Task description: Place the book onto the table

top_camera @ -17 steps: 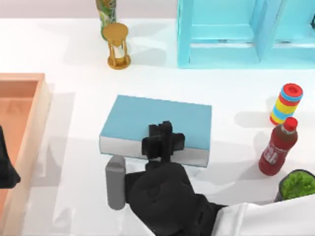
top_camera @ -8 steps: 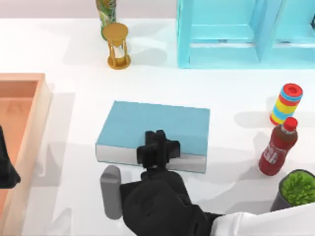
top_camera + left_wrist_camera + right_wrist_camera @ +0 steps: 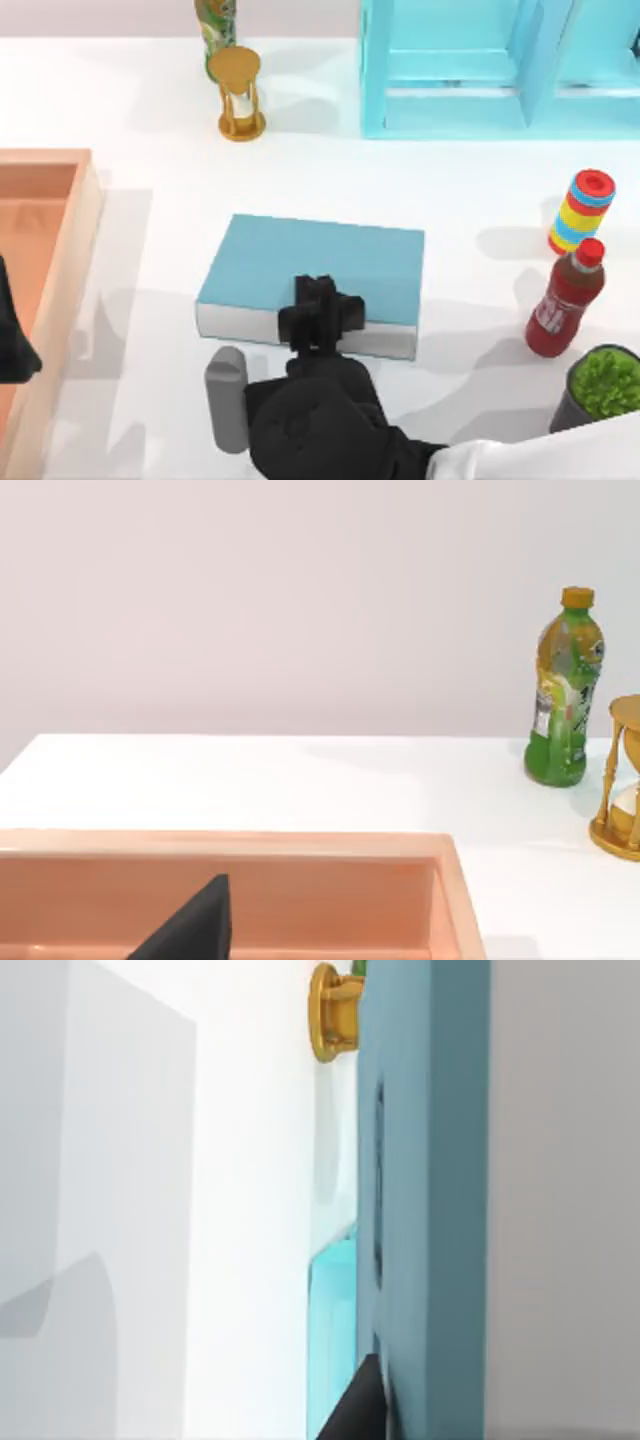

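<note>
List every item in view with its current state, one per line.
book: flat, near edge gripped by right gripper
hourglass: upright
green bottle: upright, capped
red bottle: upright, capped
wooden tray: left gripper parked over it
shelf unit: standing at the back

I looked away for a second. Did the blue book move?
Yes. The book has slid slightly toward the top view's bottom edge, farther from the hourglass, gripped by the right end effector.

A rendered tabletop test scene is showing: a plain white table [image 3: 470, 180] with unrelated props, an hourglass [image 3: 239, 95] upper left, a shelf unit [image 3: 480, 70] upper right.
</note>
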